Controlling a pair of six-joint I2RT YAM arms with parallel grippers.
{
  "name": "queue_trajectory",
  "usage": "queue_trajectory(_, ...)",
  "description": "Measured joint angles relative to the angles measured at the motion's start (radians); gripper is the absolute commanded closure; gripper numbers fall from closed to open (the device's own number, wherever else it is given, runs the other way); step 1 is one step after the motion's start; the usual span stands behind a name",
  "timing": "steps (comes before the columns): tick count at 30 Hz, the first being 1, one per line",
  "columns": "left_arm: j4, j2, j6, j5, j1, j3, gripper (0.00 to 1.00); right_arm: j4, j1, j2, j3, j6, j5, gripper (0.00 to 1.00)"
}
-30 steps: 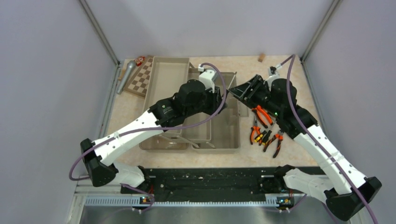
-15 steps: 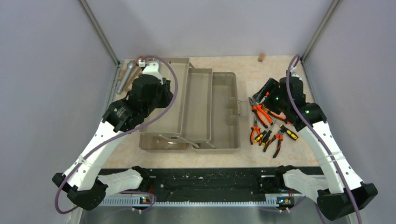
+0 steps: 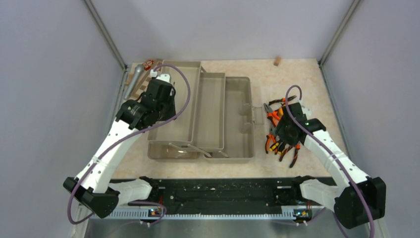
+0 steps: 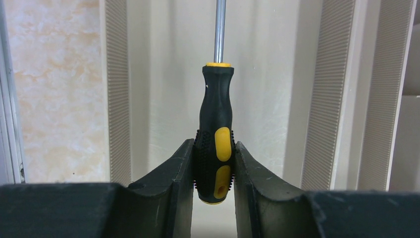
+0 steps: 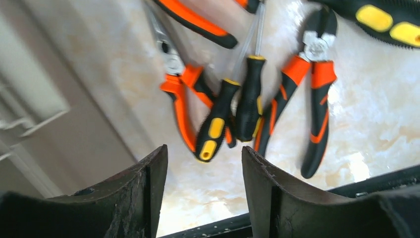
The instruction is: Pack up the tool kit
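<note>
The open toolbox [image 3: 237, 124] lies mid-table with its beige trays [image 3: 210, 111] spread to the left. My left gripper [image 4: 214, 163] is shut on a yellow-black screwdriver [image 4: 216, 124] and holds it above the far-left tray [image 4: 163, 74], which also shows in the top view [image 3: 182, 84]. My left gripper is hidden under its wrist in the top view. My right gripper [image 5: 204, 171] is open and empty above a pile of orange-handled pliers [image 5: 181, 106] and yellow-black screwdrivers [image 5: 214, 124] on the table right of the toolbox [image 3: 281, 141].
A chessboard and a silver microphone [image 3: 133, 79] lie at the back left, mostly behind my left arm. A small brown block [image 3: 277, 61] sits at the back right. A black rail [image 3: 223, 191] runs along the near edge.
My right arm has dropped back toward the near side, over the tool pile. My left arm has shifted left over the far-left tray.
</note>
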Motion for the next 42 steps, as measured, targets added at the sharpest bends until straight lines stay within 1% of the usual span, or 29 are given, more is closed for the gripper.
queue_trajectory(5,-0.007,0.004,0.004,0.021,0.0,-0.016,0.64,0.032,-0.023,0.027,-0.094,0.035,0.019,0.52)
queue_trajectory(7,-0.011,0.004,0.007,0.023,0.0,-0.017,0.53,0.058,-0.032,0.044,-0.121,0.047,0.021,0.55)
queue_trajectory(10,-0.013,0.002,0.012,0.024,0.0,-0.018,0.39,0.109,-0.045,0.08,-0.151,0.063,0.02,0.58)
queue_trajectory(12,-0.013,-0.004,0.014,0.027,0.0,-0.018,0.31,0.147,-0.054,0.105,-0.164,0.076,0.018,0.6)
queue_trajectory(16,-0.011,-0.031,0.013,0.031,0.0,-0.018,0.21,0.207,-0.071,0.148,-0.165,0.092,0.013,0.63)
queue_trajectory(20,0.002,-0.073,0.011,0.034,0.0,-0.018,0.15,0.264,-0.083,0.179,-0.174,0.105,0.009,0.65)
queue_trajectory(24,0.035,-0.13,0.012,0.056,0.0,-0.018,0.14,0.311,-0.098,0.187,-0.203,0.116,-0.002,0.66)
queue_trajectory(25,0.052,-0.151,0.011,0.066,0.0,-0.021,0.14,0.315,-0.103,0.187,-0.204,0.117,-0.008,0.68)
queue_trajectory(29,0.121,-0.222,0.012,0.116,0.0,-0.039,0.14,0.328,-0.109,0.192,-0.204,0.122,-0.019,0.87)
queue_trajectory(33,0.172,-0.245,0.011,0.179,0.001,-0.056,0.14,0.335,-0.109,0.188,-0.204,0.124,-0.024,1.0)
queue_trajectory(36,0.222,-0.248,0.007,0.248,0.001,-0.082,0.14,0.319,-0.109,0.165,-0.204,0.121,-0.024,1.0)
queue_trajectory(42,0.303,-0.232,-0.028,0.385,0.001,-0.119,0.14,0.235,-0.109,0.019,-0.157,0.103,-0.026,1.0)
